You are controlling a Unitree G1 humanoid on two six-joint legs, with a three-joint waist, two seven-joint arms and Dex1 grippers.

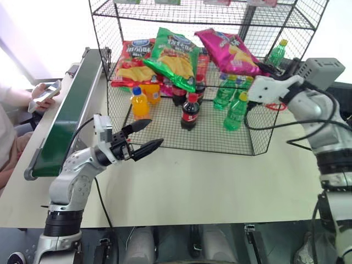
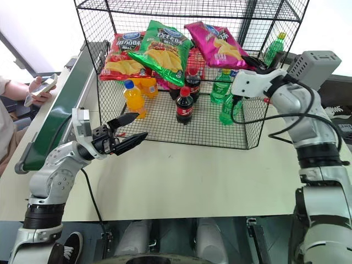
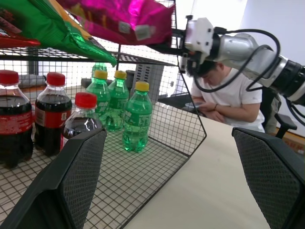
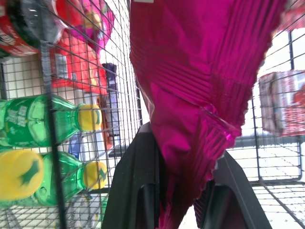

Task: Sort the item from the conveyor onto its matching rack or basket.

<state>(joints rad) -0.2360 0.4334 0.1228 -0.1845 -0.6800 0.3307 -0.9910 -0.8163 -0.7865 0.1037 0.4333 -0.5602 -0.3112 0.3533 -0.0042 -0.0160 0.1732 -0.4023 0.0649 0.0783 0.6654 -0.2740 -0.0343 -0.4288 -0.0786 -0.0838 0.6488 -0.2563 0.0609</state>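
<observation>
The glossy magenta-pink crisp bag (image 1: 228, 50) lay on the upper wire shelf of the large black wire-mesh rack (image 1: 231, 144), at the rack's right-hand end, toward one o'clock in the head view. Its crimped near edge was pinched between the two black fingers of the right gripper (image 4: 180, 202), which were closed tight on the foil; in the right wrist view the bag rose straight up from between them. The right arm reached in from three o'clock, level with that shelf. Just beside the pink bag, at its nine o'clock, lay a green crisp bag (image 1: 177, 58) and beyond it a red crisp bag (image 1: 133, 61), the green one overlapping the red. Below them on the rack's floor stood an orange drink bottle (image 1: 139, 103), dark cola bottles with red caps (image 1: 190, 111) and green bottles with yellow caps (image 1: 236, 111). The left gripper (image 1: 144, 137) hovered over the pale tabletop (image 1: 220, 187) near the rack's front edge, at seven o'clock, its fingers spread wide and holding nothing. The long dark-green conveyor belt in its grey frame (image 1: 69, 113) ran along nine o'clock with nothing on it. Beyond it, a person's hand held a phone (image 1: 44, 95).
</observation>
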